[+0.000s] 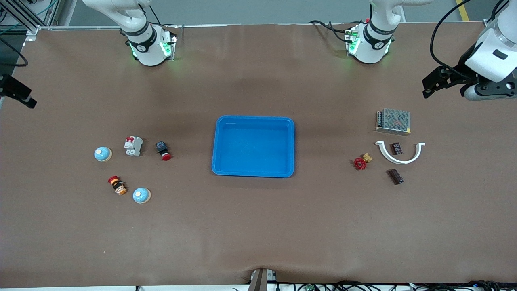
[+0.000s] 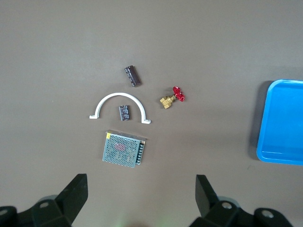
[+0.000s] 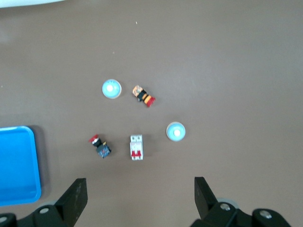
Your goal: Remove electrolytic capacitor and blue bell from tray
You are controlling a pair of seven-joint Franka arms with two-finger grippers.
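Two dark capacitors lie toward the left arm's end: one (image 1: pixel 396 176) (image 2: pixel 133 76) nearest the front camera, one (image 1: pixel 396 148) (image 2: pixel 124 112) inside a white arc clamp (image 1: pixel 400 160). Two light blue bells (image 1: pixel 102 154) (image 1: pixel 141 195) lie toward the right arm's end, also in the right wrist view (image 3: pixel 175 131) (image 3: pixel 111 88). A blue tray (image 1: pixel 253 146) sits empty at the table's middle. My left gripper (image 1: pixel 428 87) (image 2: pixel 141 194) hangs open and empty, high over its end of the table. My right gripper (image 1: pixel 22 97) (image 3: pixel 139 195) hangs open and empty, high over its end.
Near the capacitors are a red-handled valve (image 1: pixel 361 161) and a metal mesh power supply (image 1: pixel 393 121). Near the bells are a white circuit breaker (image 1: pixel 133 146) and two push buttons (image 1: pixel 163 150) (image 1: pixel 117 185). The tray's edge shows in both wrist views (image 2: pixel 281 123) (image 3: pixel 16 165).
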